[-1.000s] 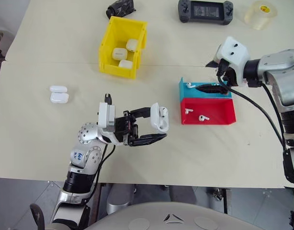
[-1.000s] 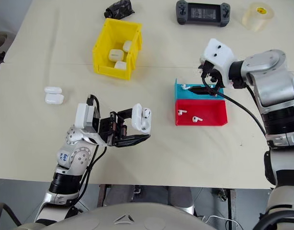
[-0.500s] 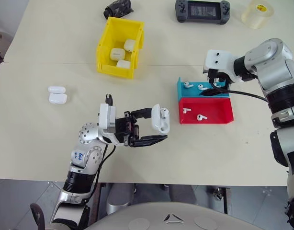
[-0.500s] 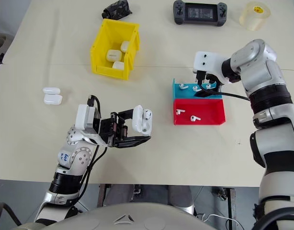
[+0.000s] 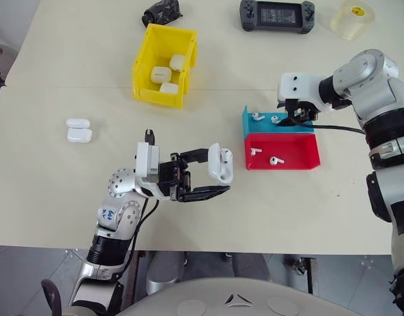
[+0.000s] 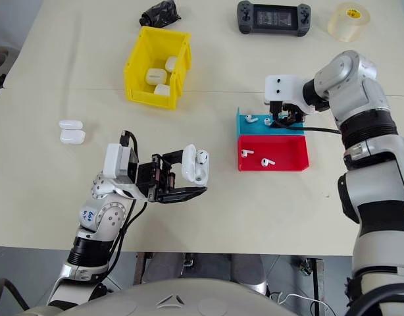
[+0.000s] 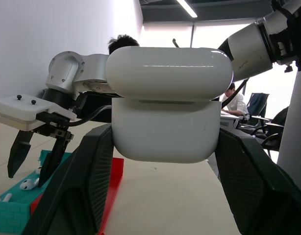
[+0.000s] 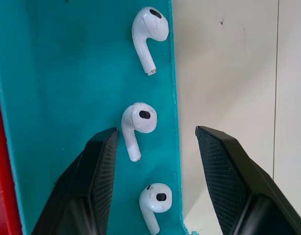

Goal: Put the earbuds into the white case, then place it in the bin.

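Teal tray (image 5: 249, 124) under my right gripper (image 5: 295, 117), which hangs over the earbuds; my left gripper (image 5: 212, 176) clamps the open case (image 5: 220, 162) above the table (image 5: 70, 184), bin (image 5: 164, 54) well off. Left wrist: case square between the fingers (image 7: 94, 181). Right wrist: jaws part-open astride the middle earbud (image 8: 136, 122); one finger looks outside the tray wall, so I'd shift inward before closing.

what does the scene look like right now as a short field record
left claw: shut on the glossy white earbud case, lid open, one earbud seated
right claw: fingers apart over the shallow teal tray, straddling the middle white earbud
teal tray: three earbuds
shallow red tray: two earbuds
yellow plastic bin: three white cases inside
beige table: one open white case lying at the left
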`<state>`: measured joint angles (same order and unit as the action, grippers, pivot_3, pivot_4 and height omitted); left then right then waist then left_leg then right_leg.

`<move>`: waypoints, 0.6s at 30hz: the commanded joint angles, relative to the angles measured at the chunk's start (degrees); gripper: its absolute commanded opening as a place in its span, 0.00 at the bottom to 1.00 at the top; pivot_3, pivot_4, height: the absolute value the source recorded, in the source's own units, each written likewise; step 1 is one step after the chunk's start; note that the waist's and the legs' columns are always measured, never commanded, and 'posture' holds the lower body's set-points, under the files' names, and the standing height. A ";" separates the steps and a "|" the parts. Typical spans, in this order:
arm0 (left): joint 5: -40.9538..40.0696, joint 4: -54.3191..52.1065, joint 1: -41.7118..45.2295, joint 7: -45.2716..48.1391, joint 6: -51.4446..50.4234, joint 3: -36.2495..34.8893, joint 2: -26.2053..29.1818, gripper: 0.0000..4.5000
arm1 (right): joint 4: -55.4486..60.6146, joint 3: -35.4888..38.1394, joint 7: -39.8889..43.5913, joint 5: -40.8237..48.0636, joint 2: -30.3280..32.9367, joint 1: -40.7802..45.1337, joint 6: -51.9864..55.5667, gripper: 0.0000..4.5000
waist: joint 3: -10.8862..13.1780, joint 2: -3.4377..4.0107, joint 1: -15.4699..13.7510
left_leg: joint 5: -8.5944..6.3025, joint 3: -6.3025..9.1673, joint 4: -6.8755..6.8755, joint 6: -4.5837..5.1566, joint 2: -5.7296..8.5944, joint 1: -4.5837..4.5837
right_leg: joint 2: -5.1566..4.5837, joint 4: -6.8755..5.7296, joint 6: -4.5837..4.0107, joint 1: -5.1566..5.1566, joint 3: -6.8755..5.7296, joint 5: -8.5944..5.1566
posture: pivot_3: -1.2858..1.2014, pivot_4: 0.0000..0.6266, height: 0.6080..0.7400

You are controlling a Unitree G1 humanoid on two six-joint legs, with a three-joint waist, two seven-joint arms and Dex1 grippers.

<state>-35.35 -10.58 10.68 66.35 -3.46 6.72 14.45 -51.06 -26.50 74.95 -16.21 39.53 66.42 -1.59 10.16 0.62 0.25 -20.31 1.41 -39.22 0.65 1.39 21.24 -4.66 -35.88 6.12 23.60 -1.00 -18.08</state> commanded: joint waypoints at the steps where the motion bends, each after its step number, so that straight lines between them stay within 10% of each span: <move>1: -0.15 -1.83 0.03 -0.01 0.92 -0.02 0.17 0.61 | -0.61 0.54 0.42 -1.05 -0.64 0.34 -0.89 0.57 | 0.00 0.00 0.01 | 0.00 0.00 0.00 0.00 0.00 -0.01 | 0.00 0.00 0.00 0.00 0.00 0.00 | 0.52 0.24 1.00; 5: -0.11 -1.97 0.09 -0.18 0.84 -0.06 0.22 0.61 | -1.36 0.96 0.40 -1.31 -1.17 0.33 -1.23 0.57 | 0.00 0.00 0.01 | 0.00 0.00 0.00 0.00 0.00 -0.03 | 0.00 -0.02 0.00 -0.01 0.00 0.00 | 0.52 0.24 1.00; 11: -0.28 -2.49 -0.05 -0.51 0.43 -0.23 0.71 0.61 | -2.17 1.22 0.51 -1.69 -1.86 0.10 -1.55 0.17 | 0.00 0.00 0.10 | 0.02 0.00 0.00 -0.03 -0.02 -0.05 | 0.02 -0.05 0.00 -0.01 0.01 0.00 | 0.52 0.24 1.00; 18: -0.45 -2.67 -0.07 -0.79 0.33 -0.32 1.08 0.61 | -1.82 1.76 0.54 -1.87 -2.36 -0.37 -1.37 0.17 | 0.00 0.00 0.11 | 0.02 0.00 0.00 -0.03 -0.02 -0.05 | 0.02 -0.05 -0.01 -0.01 0.01 0.00 | 0.52 0.24 1.00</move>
<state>-35.36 -10.71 10.68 65.79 -3.61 6.69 15.29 -52.65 -24.84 75.14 -17.34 37.41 66.60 -2.73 10.16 0.62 0.36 -20.29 1.40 -39.23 0.62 1.37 21.20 -4.65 -35.93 6.12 23.59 -0.99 -18.08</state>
